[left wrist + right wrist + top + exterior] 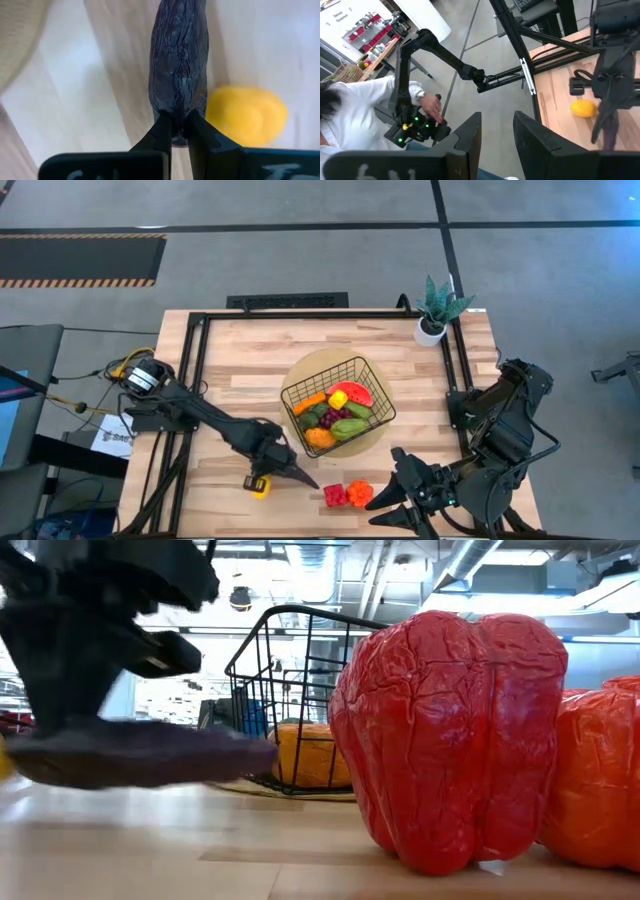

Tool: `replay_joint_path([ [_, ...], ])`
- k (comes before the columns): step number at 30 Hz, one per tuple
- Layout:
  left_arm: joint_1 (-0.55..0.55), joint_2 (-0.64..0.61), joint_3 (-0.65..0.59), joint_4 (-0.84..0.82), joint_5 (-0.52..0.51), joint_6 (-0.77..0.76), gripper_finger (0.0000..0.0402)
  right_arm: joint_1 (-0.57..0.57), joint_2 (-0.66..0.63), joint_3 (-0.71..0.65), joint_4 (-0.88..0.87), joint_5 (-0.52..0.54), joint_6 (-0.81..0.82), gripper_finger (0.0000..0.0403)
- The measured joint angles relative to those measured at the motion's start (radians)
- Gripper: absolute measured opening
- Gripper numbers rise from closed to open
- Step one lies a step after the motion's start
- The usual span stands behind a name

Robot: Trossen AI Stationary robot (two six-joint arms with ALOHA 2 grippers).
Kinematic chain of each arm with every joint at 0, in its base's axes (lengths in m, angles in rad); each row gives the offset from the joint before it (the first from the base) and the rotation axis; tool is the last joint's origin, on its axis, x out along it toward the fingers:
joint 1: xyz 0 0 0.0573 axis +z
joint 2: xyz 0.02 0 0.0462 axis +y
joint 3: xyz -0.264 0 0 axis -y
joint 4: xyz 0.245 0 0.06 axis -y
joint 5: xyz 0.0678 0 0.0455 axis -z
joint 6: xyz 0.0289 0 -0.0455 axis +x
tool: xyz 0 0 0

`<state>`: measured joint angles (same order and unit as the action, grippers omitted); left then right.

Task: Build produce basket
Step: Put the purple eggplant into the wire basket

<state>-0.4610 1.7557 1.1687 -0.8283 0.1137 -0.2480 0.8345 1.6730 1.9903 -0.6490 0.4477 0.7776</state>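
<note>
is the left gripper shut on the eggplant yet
Yes, shut: the left gripper pinches the eggplant by its end, beside the lemon.

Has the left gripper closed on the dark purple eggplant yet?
Yes: the left gripper is shut on the dark purple eggplant's end, beside the yellow lemon.

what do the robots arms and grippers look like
Both arms are dark, near-black jointed links. The left arm has yellow cabling bundled at its base, and the left gripper ends in two slim, tapering black fingers. The right gripper has the same tapering black fingers.
</note>
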Motion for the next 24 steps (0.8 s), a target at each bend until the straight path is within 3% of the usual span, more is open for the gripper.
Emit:
replay_joint_path([
  [7, -0.036, 0.0, 0.143, -0.193, 0.007, 0.029, 0.0005, 0.0, 0.0, 0.0, -0.001, 0.0, -0.001, 0.0131],
  [14, -0.034, -0.001, 0.406, -0.387, -0.049, 0.067, 0.0004, 0.0, 0.0, 0.0, -0.002, 0.0, -0.001, 0.0131],
  [18, -0.031, -0.002, 0.57, -0.454, -0.147, 0.085, 0.0004, 0.0, 0.0, 0.0, -0.002, 0.0, -0.001, 0.0131],
  [24, 0.026, -0.003, 0.747, -0.413, -0.353, 0.132, 0.0004, -0.004, 0.0, 0.0, -0.003, -0.001, -0.027, 0.0131],
])
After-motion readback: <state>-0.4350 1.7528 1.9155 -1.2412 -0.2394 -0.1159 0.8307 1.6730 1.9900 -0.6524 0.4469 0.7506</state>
